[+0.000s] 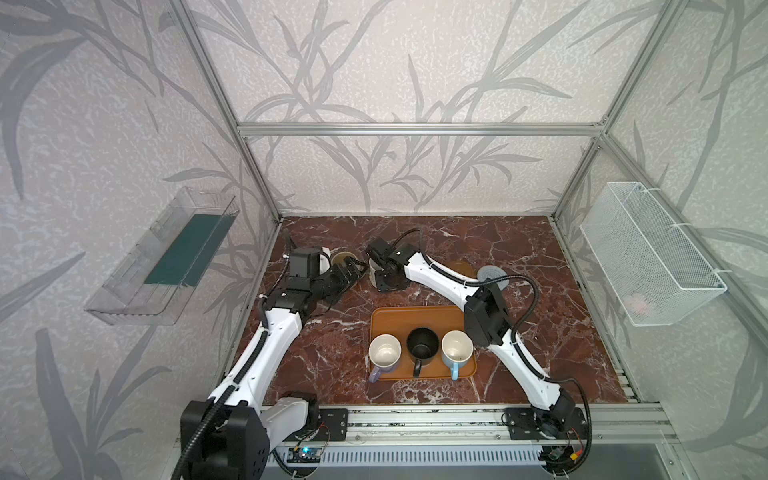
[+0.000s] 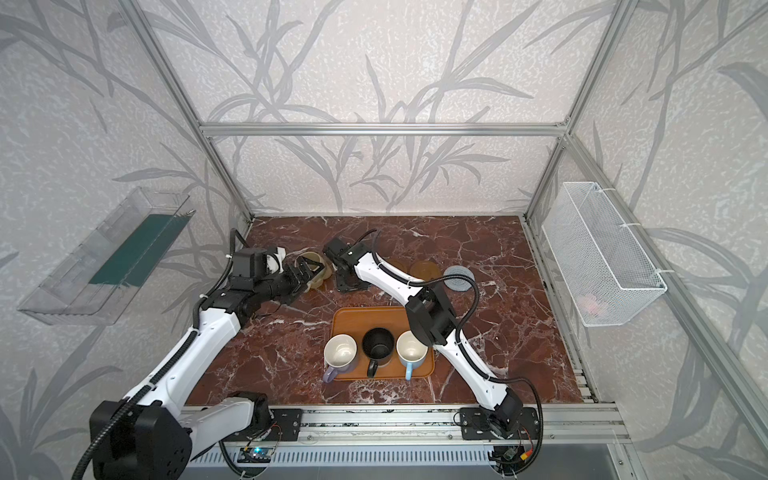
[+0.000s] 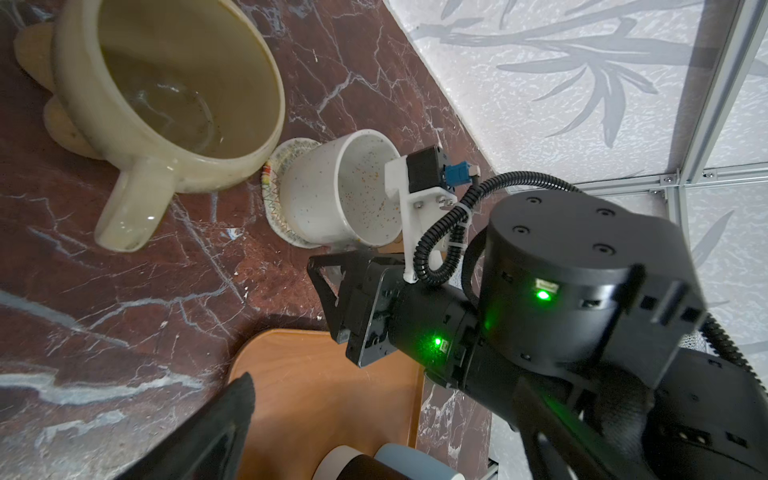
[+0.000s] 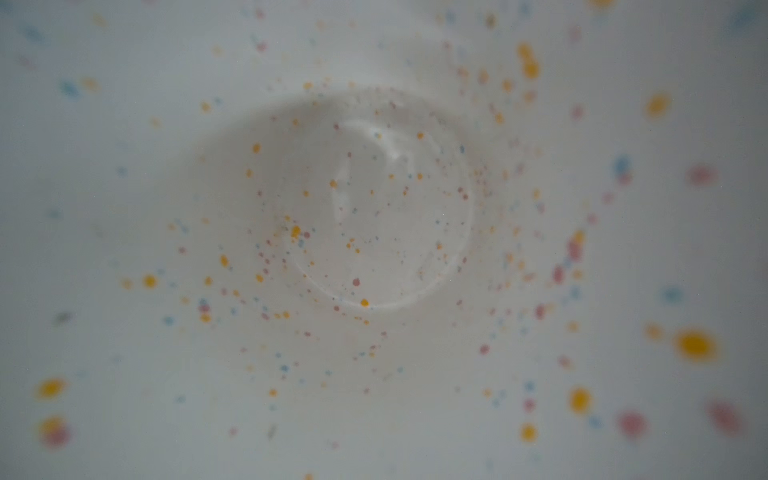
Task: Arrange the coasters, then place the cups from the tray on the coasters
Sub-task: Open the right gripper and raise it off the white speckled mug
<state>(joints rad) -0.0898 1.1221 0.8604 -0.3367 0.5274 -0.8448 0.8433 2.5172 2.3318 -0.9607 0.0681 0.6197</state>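
The squat beige cup [image 3: 166, 95] stands on the tan cork coaster [image 3: 31, 50], and the white speckled cup [image 3: 332, 195] on the cream woven coaster [image 3: 272, 187]. My left gripper [image 1: 351, 270] is open beside the beige cup [image 1: 341, 259], holding nothing. My right gripper [image 1: 381, 277] hangs at the white cup. The right wrist view shows only that cup's inside [image 4: 374, 199], and the fingers and the cup's handle are hidden. The lavender [image 1: 384, 353], black [image 1: 422, 345] and light blue [image 1: 456, 350] cups stand on the tray [image 1: 415, 318]. A grey-blue coaster [image 2: 457, 279] and a brown disc coaster [image 2: 424, 269] lie bare.
A clear plastic bin [image 1: 166, 266] hangs on the left wall and a white wire basket [image 1: 648, 253] on the right wall. The right arm's forearm [image 1: 440, 274] stretches across the table above the tray's far edge. An aluminium rail [image 1: 415, 419] runs along the front.
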